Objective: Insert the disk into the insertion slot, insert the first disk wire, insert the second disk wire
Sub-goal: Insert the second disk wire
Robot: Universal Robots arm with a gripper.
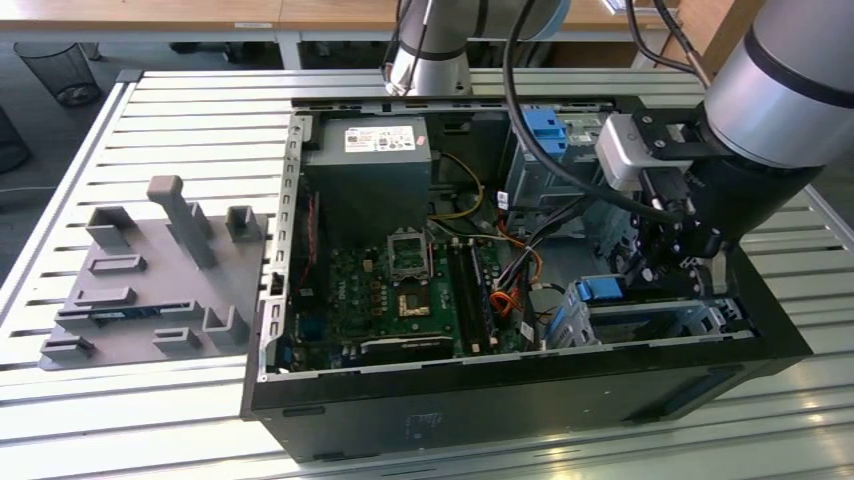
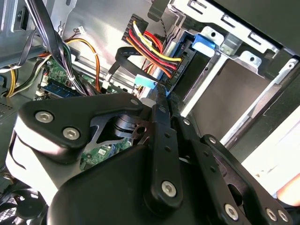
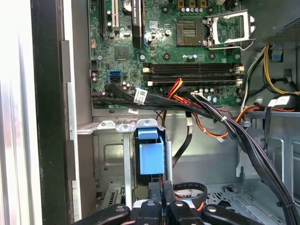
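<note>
While shut, fingers [image 2: 161, 96] at disk [image 3: 151, 157].

A slatted light-metal worktable [image 1: 174, 110] fills the exterior view, glare streaking across its near slats. Behind it sit pale wooden desks [image 1: 200, 12] on white legs over a grey floor [image 1: 160, 55]. A black mesh wastebasket [image 1: 60, 72] stands at the exterior view's far left.

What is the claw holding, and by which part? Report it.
Cannot tell: the claw sits against a light-blue connector by the disk's blue bracket; any grip is hidden.
</note>
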